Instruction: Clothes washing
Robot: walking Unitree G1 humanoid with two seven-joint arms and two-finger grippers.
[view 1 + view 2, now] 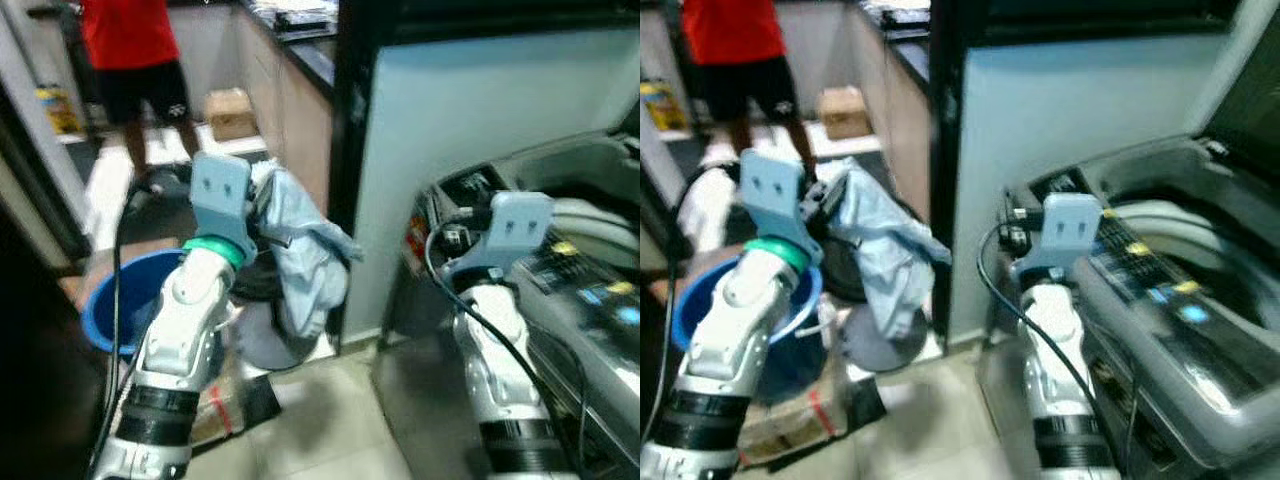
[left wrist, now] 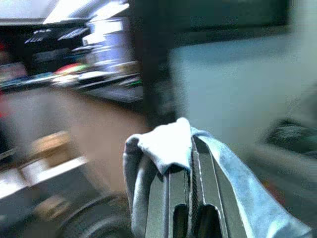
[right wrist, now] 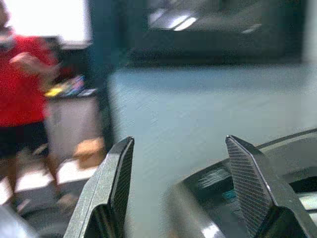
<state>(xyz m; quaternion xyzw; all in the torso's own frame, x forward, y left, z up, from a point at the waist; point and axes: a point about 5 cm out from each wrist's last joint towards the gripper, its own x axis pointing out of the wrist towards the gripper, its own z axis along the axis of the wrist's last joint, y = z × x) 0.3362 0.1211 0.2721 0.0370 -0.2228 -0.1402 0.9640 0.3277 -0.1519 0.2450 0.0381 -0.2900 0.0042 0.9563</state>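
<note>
Tiled laundry corner: washing machine (image 1: 1160, 290) to our right, lid up.
Our left end effector (image 2: 190, 163) is clamped on a pale blue cloth (image 1: 300, 250), which hangs beside the blue bucket (image 1: 105, 310); the drum lies rightward, nearer our right end effector (image 3: 178, 183), spread wide and empty.

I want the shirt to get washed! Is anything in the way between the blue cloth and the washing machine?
The left gripper holds the light blue cloth up, left of the open washing machine. The right gripper, open and empty, hovers at the machine's near corner, roughly between them. Nothing else visibly blocks the tub.
</note>
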